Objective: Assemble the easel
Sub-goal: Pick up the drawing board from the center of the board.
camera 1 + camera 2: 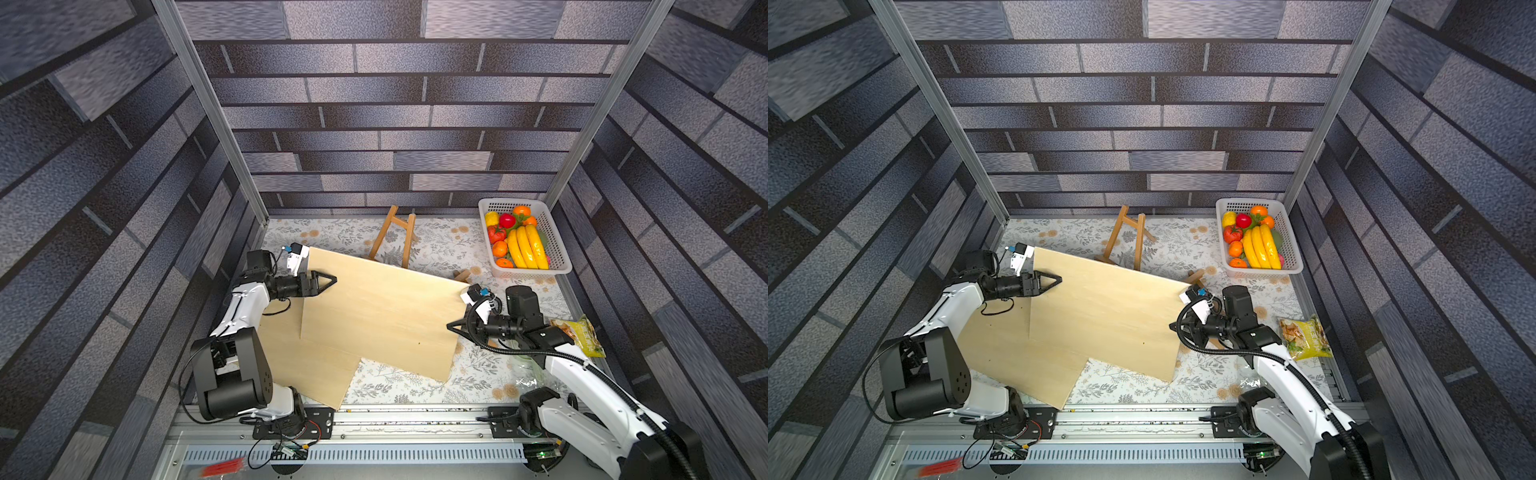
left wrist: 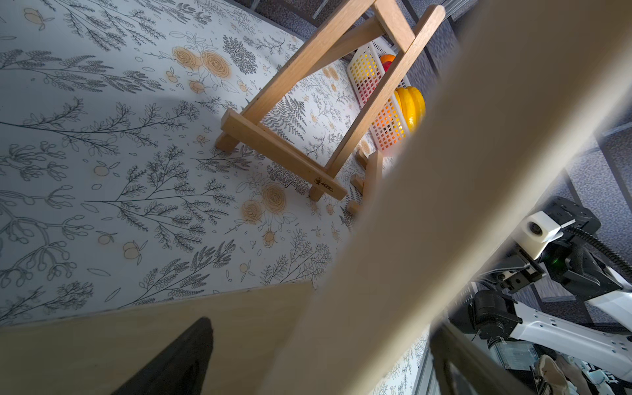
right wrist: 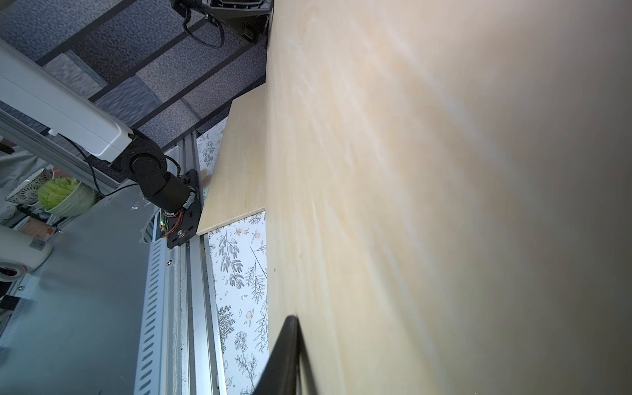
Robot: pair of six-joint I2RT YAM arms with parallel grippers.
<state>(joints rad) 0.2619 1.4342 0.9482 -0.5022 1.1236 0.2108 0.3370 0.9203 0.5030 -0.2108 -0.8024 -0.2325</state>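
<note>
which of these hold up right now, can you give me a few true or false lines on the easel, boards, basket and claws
The easel frame stands near the back wall. True.
The basket holds only bananas. False: oranges and red fruit lie there too.
The raised board overlaps the flat board. True.
The right claw hangs clear of both boards. False: it is shut on the raised board's edge.
</note>
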